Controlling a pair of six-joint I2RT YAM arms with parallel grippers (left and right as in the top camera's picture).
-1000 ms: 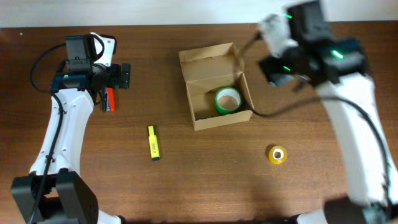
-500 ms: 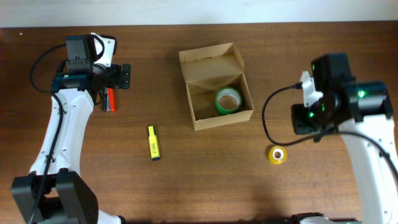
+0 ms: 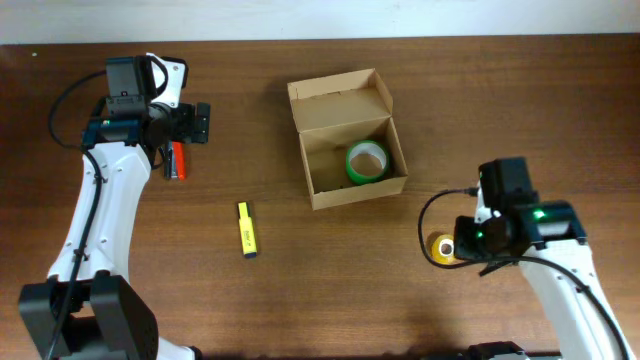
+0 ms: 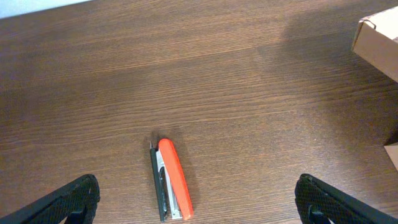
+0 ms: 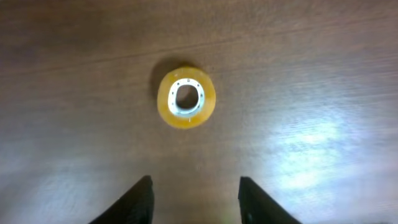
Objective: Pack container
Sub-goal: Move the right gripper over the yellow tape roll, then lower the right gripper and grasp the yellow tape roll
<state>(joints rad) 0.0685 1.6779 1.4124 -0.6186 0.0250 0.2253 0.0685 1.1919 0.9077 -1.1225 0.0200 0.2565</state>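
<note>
The right gripper [image 5: 194,183] has swung from the box [image 3: 338,100] to near right, half open, empty, apparently above the yellow roll [image 5: 186,101]; left gripper [image 4: 196,191] gapes, empty.

item: two-arm table robot, bodywork only.

- white-shelled left arm [image 3: 88,205]: long smooth moulded link with a rounded elbow, set on a black cylindrical base joint [image 3: 95,320].
- black boxy left wrist module [image 3: 125,85], with a white rounded housing [image 3: 168,75] beside it and a small blue patch below.
- thin black left cable [image 3: 57,108], looped off the wrist; it runs on down the white link.
- left gripper [image 4: 202,202]: two black fingers [image 4: 71,200] with rounded tips and a cross-hatched surface.
- white-shelled right arm [image 3: 570,300].
- black block-shaped right wrist module [image 3: 505,185], with a lit green indicator light [image 3: 541,213].
- black right cable [image 3: 424,220], curved in a loop.
- right gripper [image 5: 194,202]: two plain black tapered fingers [image 5: 134,202], blurred.
</note>
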